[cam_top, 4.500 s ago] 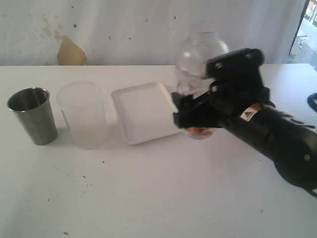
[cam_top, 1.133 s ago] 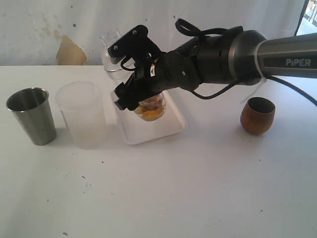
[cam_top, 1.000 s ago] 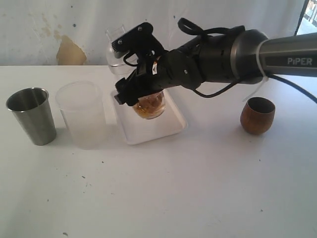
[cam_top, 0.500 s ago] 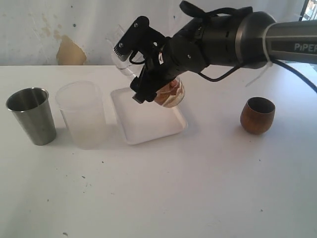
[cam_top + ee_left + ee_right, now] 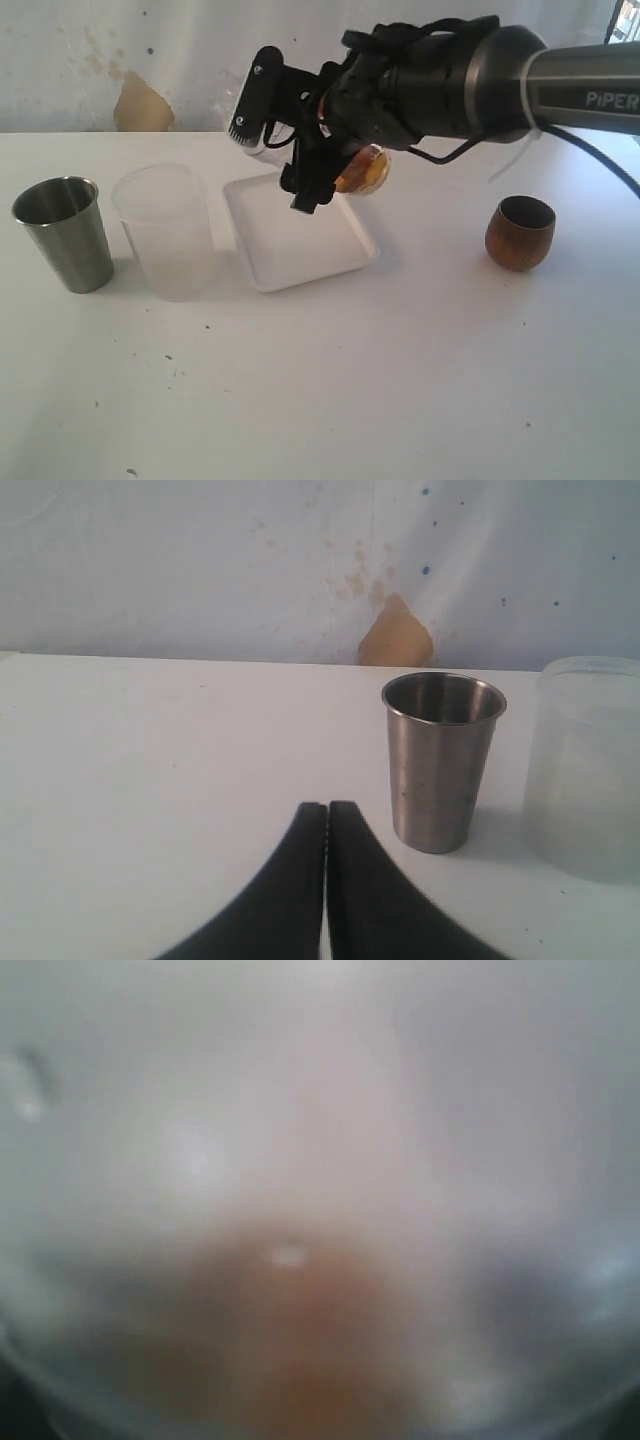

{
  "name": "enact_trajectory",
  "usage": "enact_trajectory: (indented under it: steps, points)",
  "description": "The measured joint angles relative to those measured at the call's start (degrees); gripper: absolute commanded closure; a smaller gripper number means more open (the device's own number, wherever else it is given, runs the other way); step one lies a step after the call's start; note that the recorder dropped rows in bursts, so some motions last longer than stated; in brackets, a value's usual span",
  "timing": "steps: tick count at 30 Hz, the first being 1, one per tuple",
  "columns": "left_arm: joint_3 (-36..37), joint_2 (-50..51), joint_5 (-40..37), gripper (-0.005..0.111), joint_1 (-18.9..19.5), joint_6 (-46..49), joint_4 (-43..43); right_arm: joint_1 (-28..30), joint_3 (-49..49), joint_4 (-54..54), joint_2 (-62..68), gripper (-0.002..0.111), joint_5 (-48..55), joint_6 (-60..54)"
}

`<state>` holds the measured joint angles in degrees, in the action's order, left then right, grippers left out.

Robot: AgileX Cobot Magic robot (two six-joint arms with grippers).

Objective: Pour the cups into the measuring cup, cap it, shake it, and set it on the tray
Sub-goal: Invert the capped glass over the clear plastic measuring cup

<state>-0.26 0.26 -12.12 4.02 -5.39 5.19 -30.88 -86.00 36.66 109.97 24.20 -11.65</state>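
Clamped across the measuring cup (image 5: 360, 170) with the right gripper (image 5: 283, 150), in the air directly above the tray (image 5: 262, 272), clear of it. Lying close to level, long axis running from the amber-filled base on the right to the clear mouth end on the left. Probably needs turning upright before lowering straight down onto the tray. Left gripper (image 5: 327, 825) pressed together, empty, well short of the steel tumbler (image 5: 440, 760), well apart from the tray.
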Motion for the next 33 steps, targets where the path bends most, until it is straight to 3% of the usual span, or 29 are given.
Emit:
enact_trajectory:
  steps: [6, 17, 33]
  points:
    - [0.0, 0.0, 0.0, 0.106, 0.0, 0.0, 0.0, -3.2, -1.0, 9.2, 1.7, 0.108, -0.9, 7.4]
    - [0.0, 0.0, 0.0, 0.106, 0.0, 0.0, 0.0, -3.5, -1.3, 24.2, 4.7, 0.108, 1.2, 8.8]
    - [0.0, 0.0, 0.0, 0.106, 0.0, 0.0, 0.0, -3.5, -1.5, 33.4, 5.5, 0.108, 1.7, 10.1]
